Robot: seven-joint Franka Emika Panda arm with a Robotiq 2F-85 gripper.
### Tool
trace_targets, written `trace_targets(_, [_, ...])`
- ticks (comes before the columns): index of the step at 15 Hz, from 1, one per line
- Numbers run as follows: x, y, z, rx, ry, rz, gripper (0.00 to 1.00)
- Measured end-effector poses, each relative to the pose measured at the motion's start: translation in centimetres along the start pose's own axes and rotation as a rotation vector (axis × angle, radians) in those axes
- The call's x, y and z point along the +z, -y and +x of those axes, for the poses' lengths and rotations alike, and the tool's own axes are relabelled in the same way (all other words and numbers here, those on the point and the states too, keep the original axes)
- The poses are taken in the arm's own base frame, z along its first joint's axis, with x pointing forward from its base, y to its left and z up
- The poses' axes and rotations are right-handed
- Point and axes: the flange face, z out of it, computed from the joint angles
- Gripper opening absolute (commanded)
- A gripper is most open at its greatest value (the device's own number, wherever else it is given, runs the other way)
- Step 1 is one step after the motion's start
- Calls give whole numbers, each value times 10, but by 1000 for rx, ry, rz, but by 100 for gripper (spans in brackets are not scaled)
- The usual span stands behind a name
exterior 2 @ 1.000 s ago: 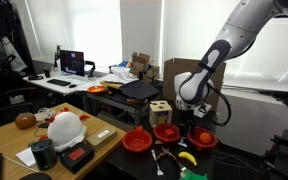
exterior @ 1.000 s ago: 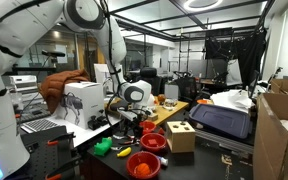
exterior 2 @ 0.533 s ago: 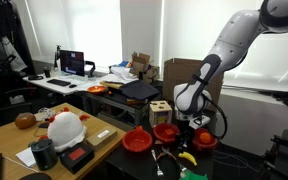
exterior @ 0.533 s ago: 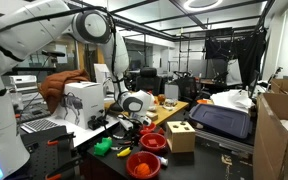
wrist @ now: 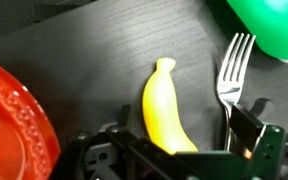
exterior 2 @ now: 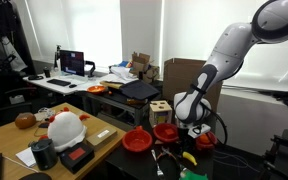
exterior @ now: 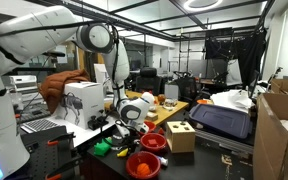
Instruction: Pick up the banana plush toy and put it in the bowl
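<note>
The banana plush toy [wrist: 164, 105] is a small yellow curved toy lying on the dark table, in the middle of the wrist view. My gripper [wrist: 174, 138] is open and low over it, one finger on each side of its near end; I cannot tell if they touch it. In the exterior views the banana [exterior 2: 187, 158] [exterior: 123, 151] lies just under the gripper [exterior 2: 190, 146] [exterior: 125, 130]. A red bowl [wrist: 14, 120] is close on one side of the banana. It shows in both exterior views [exterior: 151, 141] [exterior 2: 205, 141].
A silver fork [wrist: 230, 75] lies beside the banana, and a green plush toy [wrist: 269, 25] [exterior: 102, 147] is past it. More red bowls [exterior 2: 136, 141] [exterior 2: 167, 131] [exterior: 142, 165] and a wooden block box [exterior: 180, 136] [exterior 2: 160, 109] stand nearby. The table edge is close.
The arm has lowered and folded down, bringing the gripper closer to the banana. The banana, bowls and fork have not moved.
</note>
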Motion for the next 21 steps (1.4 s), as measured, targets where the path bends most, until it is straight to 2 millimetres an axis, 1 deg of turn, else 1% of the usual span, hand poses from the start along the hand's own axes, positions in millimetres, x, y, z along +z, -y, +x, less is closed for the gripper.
trace_targets(2, [7,-5,-1,28,6,-10,100])
trace_targets(3, [9,-6,-2,40,8,-14,75])
trace_targets(4, [10,-6,-2,46,7,-17,72])
trace_targets(5, [9,-5,-1,53,4,-19,66])
trace_targets(6, [9,-5,-1,60,2,-23,57])
trace_targets(8, [9,-7,0,64,1,-25,43])
trace_targets(9, [8,-5,1,63,-2,-23,35])
trace_targets(11, [7,1,2,54,-4,-18,22])
trace_targets(12, [7,5,2,49,-5,-16,13])
trace_targets(13, [6,8,2,44,-7,-15,8])
trace_targets(18, [6,10,3,37,-9,-22,8])
trace_targets(21, [1,2,6,37,-36,-48,8])
